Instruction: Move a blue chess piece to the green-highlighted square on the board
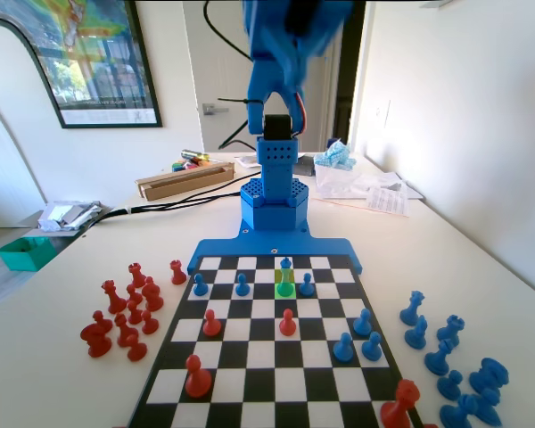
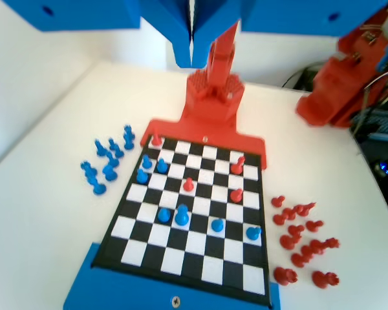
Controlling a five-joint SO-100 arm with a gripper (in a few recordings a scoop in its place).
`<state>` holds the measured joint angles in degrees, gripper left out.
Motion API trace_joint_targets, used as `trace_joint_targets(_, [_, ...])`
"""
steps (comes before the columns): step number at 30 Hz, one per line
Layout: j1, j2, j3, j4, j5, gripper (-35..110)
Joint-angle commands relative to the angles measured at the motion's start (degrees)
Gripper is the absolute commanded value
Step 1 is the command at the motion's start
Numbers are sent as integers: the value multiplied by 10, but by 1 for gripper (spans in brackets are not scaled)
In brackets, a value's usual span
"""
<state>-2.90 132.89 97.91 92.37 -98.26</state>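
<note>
The slim blue chess piece stands upright on the green-highlighted square, in the board's second row from the blue arm's base. In the wrist view this taller blue piece sits among short blue pawns on the board. My gripper hangs high above the board, well clear of the piece. Its jaws are pressed together and hold nothing.
Blue pawns flank the piece, and a red pawn stands just in front of it. Other red and blue pieces dot the board. Red pieces cluster off its left side, blue pieces off its right.
</note>
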Motion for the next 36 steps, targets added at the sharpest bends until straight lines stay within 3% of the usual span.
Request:
trace_joint_targets(1, [0, 118, -6, 30, -4, 1])
trace_joint_targets(7, [-6, 243, 127, -16, -15, 1])
trace_joint_targets(19, [10, 390, 238, 20, -35, 1])
trace_joint_targets(23, [25, 411, 272, -22, -27, 1])
trace_joint_targets(36, [46, 420, 272, -23, -25, 2])
